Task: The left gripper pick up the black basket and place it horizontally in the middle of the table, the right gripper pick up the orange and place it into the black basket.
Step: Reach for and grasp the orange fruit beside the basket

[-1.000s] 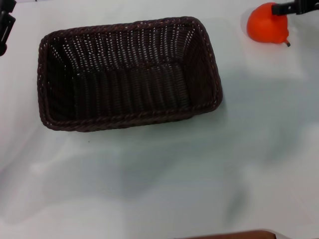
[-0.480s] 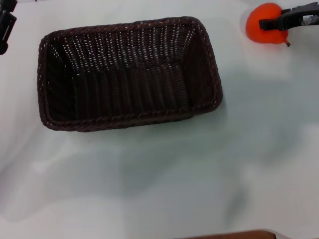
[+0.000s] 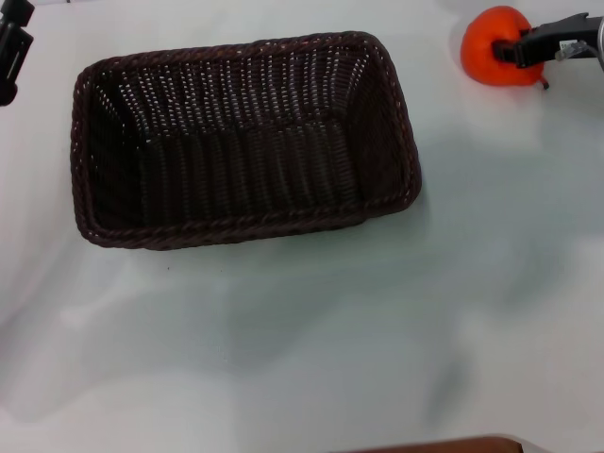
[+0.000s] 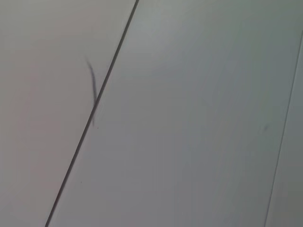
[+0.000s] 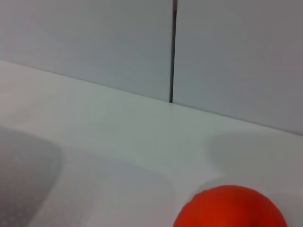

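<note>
The black basket (image 3: 241, 137) lies lengthwise across the middle-left of the white table (image 3: 377, 330), open side up and empty. The orange (image 3: 486, 49) sits on the table at the far right, well apart from the basket. It also shows in the right wrist view (image 5: 232, 208) at the frame's edge. My right gripper (image 3: 517, 47) reaches in from the right edge, its black tip lying across the orange's right side. My left gripper (image 3: 11, 52) is a blocky black tip at the far left edge, apart from the basket's left end. The left wrist view shows no task thing.
A brown strip (image 3: 444, 445) shows at the table's near edge. Pale wall panels with a dark seam (image 5: 172, 52) stand behind the table's far edge. The left wrist view shows only pale panels with a thin dark seam (image 4: 90, 118).
My right gripper has come down from above the orange and now lies across its right side. The orange has shifted slightly left. The basket and left gripper have not moved.
</note>
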{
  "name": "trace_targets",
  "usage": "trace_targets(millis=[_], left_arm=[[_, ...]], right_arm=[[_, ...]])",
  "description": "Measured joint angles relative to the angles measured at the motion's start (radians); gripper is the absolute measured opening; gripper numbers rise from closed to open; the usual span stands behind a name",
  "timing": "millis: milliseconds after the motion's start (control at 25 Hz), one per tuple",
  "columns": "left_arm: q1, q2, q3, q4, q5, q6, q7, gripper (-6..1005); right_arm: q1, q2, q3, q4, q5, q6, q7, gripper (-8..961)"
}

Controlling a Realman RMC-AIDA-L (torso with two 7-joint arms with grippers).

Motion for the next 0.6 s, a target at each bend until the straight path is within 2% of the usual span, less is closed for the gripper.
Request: trace_targets(millis=[240, 400, 600], left_arm=[[-0.005, 0.0, -0.002, 0.007, 0.0, 0.002, 0.0, 580], [-0.005, 0.0, -0.005, 0.007, 0.0, 0.002, 0.0, 579], [-0.004, 0.0, -0.008, 0.007, 0.0, 0.003, 0.0, 578]], right_arm=[[0.0, 0.004, 0.012, -0.001, 0.037, -0.009, -0.026, 358], [-0.018, 0.001, 0.058, -0.002, 0.165, 0.004, -0.1, 253], [-0.055, 0.007, 0.19, -0.003, 0.391, 0.099, -0.254, 197]])
